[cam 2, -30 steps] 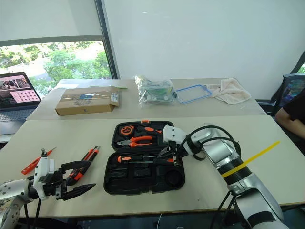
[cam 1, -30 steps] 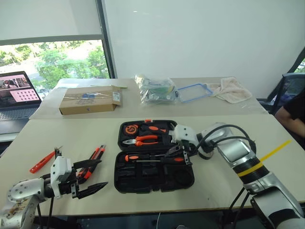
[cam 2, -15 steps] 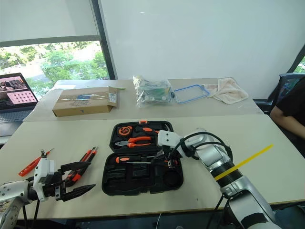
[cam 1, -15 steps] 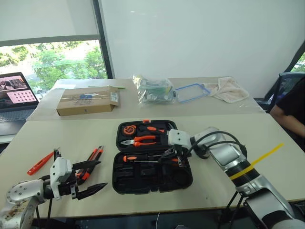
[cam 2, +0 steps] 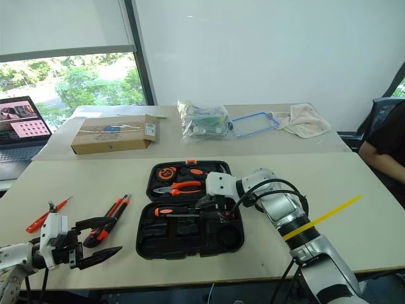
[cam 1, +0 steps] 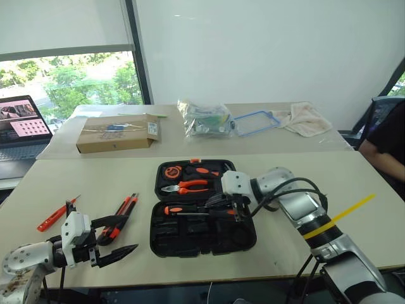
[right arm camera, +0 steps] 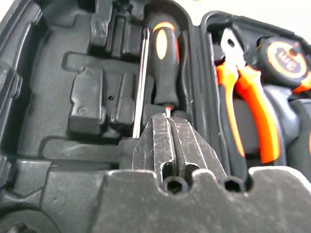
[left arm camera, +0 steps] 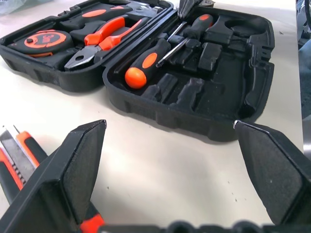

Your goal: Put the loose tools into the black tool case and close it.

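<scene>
The right gripper (cam 2: pixel 217 208) was shut, empty, over the near half of the open tool case (cam 2: pixel 190 237), its tips just above a black-and-orange screwdriver (cam 2: pixel 190 211) lying in a recess. The left gripper (cam 2: pixel 95 239) hung wide open, empty, near a utility knife (cam 2: pixel 112 211). A slim orange screwdriver (cam 2: pixel 44 215) lay farther left.

Bright, even daylight; soft shadows
</scene>
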